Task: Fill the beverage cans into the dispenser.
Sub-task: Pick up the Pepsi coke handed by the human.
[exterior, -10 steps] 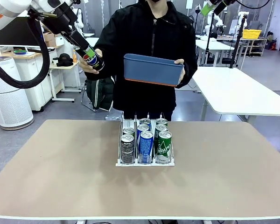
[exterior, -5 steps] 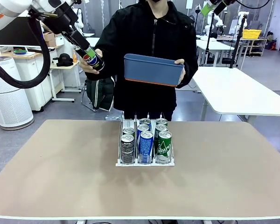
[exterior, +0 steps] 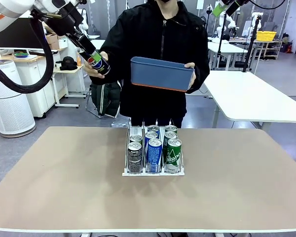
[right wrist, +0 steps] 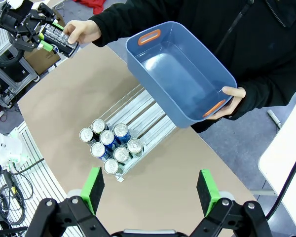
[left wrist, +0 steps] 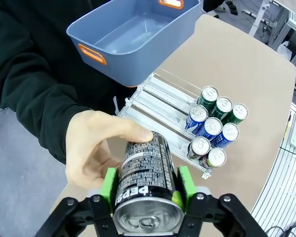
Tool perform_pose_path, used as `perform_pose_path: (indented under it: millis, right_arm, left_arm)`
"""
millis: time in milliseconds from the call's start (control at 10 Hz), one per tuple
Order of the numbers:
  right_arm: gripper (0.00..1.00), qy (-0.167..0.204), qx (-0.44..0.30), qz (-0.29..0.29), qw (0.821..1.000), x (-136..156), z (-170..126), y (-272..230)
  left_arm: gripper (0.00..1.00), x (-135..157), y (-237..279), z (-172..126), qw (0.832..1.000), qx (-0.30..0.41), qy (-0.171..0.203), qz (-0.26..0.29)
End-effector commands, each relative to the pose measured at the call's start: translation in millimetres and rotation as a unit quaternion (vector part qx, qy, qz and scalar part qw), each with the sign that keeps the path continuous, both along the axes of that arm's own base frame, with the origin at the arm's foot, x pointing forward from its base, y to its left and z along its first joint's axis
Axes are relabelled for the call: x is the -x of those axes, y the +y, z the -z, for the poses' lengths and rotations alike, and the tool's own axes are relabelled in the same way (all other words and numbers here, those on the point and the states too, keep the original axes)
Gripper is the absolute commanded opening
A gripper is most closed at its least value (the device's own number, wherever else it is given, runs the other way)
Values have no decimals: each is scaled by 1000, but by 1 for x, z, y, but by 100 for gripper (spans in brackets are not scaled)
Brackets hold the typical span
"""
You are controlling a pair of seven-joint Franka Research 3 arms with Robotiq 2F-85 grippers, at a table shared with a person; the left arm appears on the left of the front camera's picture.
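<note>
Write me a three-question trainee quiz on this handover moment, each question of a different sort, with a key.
1. True or false: the left gripper is shut on the black can.
2. How many cans stand in the dispenser?
3. The blue bin the person holds is: A full of cans, B empty, C on the table.

Key: 1 true; the person's hand touches the can too. 2 eight. 3 B.

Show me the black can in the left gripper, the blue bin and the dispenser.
black can [left wrist: 144, 173], left wrist view, on its printed side.
blue bin [exterior: 160, 75], front view, on its front wall.
dispenser [exterior: 153, 173], front view, on its white base.
</note>
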State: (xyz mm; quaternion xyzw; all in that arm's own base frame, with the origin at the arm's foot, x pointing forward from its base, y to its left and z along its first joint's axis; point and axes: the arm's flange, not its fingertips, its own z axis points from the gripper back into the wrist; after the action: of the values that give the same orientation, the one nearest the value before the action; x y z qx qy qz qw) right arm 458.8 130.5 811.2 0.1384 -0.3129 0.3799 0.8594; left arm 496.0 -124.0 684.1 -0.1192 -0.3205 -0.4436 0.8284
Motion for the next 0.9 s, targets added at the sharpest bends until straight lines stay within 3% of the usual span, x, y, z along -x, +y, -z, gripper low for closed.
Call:
perform_pose_path:
  millis: [0, 200, 700, 800]
  right_arm:
    - [100, 2, 1, 0, 1000, 1, 2, -1]
    - [100, 2, 1, 0, 1000, 1, 2, -1]
    - [100, 2, 1, 0, 1000, 1, 2, -1]
    - [100, 2, 1, 0, 1000, 1, 2, -1]
  left_arm:
    - [22, 1, 2, 1, 1000, 1, -1, -10]
    - [0, 0, 4, 0, 1000, -5, 6, -11]
    - [0, 0, 4, 0, 999, -18, 23, -27]
    - [0, -1, 2, 0, 999, 12, 6, -49]
